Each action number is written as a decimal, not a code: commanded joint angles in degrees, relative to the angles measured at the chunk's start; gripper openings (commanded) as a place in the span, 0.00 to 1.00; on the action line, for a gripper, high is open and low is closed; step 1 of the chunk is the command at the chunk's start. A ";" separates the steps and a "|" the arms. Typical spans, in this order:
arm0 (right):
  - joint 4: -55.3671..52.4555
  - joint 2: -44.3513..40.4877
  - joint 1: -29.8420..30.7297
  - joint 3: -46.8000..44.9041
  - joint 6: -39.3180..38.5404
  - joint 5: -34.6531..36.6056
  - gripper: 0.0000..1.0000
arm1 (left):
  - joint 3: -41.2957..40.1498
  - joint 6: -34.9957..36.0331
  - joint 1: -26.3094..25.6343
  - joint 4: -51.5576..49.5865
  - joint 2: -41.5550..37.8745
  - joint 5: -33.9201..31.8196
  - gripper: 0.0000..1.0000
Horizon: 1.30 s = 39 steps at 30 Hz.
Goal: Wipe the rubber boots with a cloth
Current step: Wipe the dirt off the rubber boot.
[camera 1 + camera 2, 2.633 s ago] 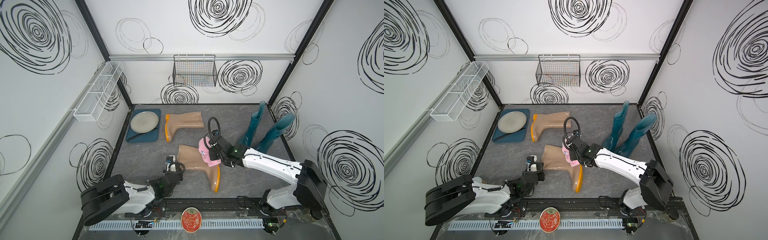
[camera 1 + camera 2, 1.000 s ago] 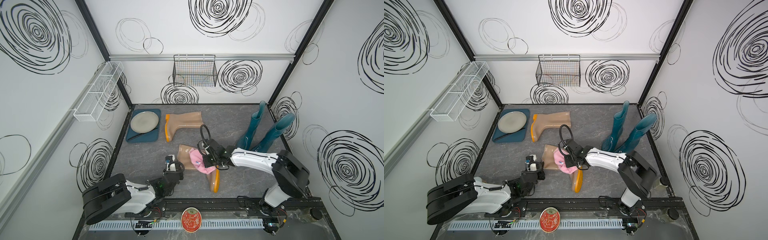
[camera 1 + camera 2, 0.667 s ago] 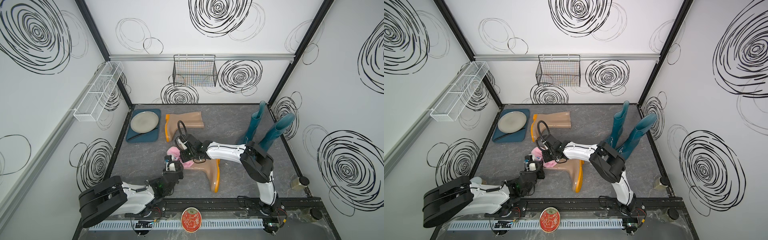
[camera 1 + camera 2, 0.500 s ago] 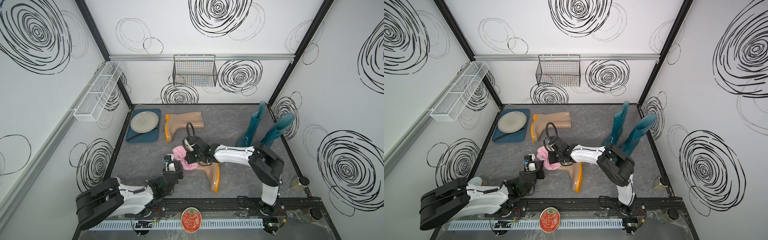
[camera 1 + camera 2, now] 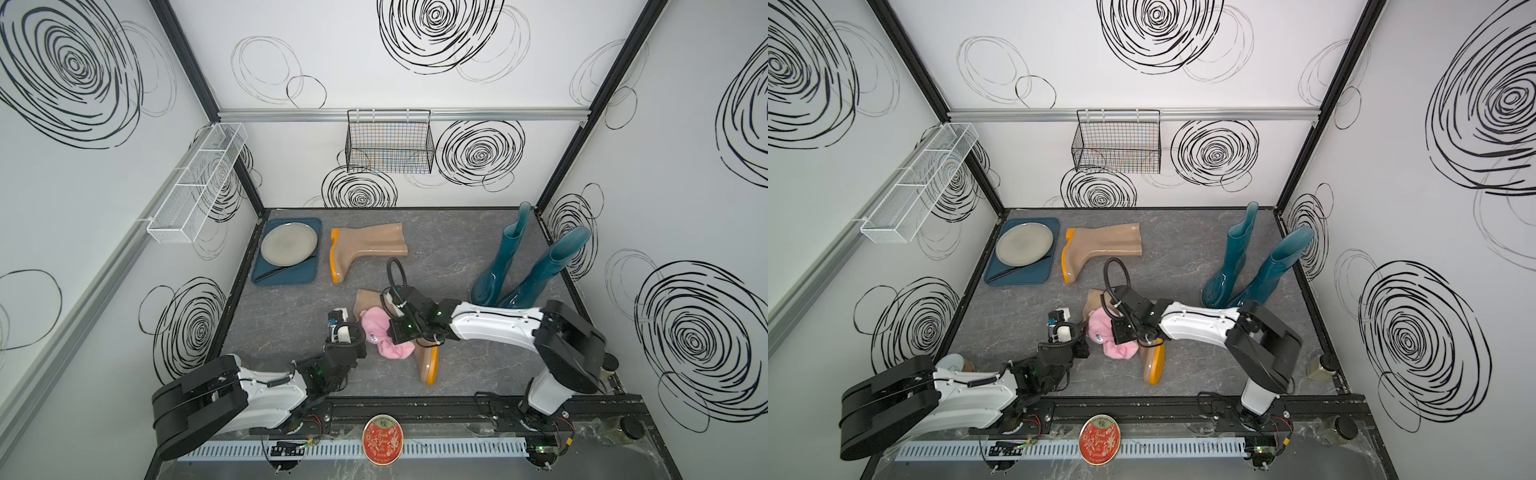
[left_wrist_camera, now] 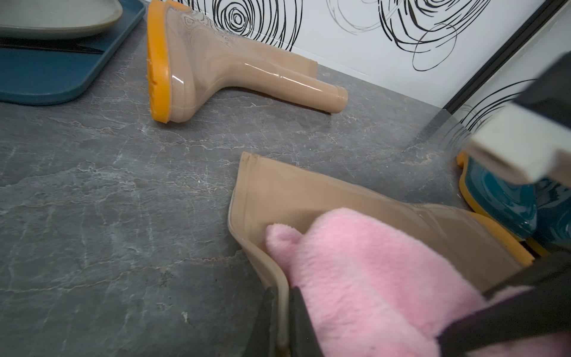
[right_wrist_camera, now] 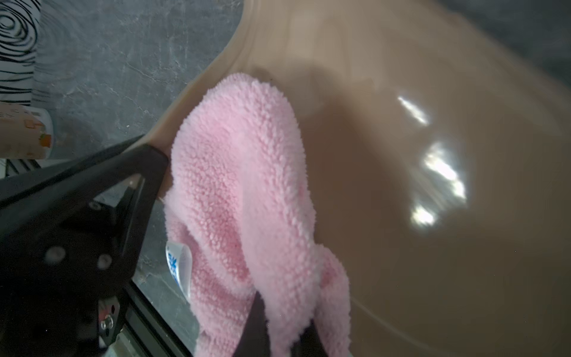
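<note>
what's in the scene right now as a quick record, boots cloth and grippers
left gripper: shut on the cuff edge of the near beige boot
right gripper: shut on the cloth
cloth: bunched on the near beige boot's shaft, near the cuff
near beige boot: lying on its side
far beige boot: lying on its side, untouched, beside the tray
teal boots: standing, by the right wall
</note>
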 commanded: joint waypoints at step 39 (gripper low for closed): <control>-18.76 -16.85 -9.73 -4.26 -9.26 8.90 0.00 | -2.58 0.31 0.03 5.91 5.46 0.52 0.00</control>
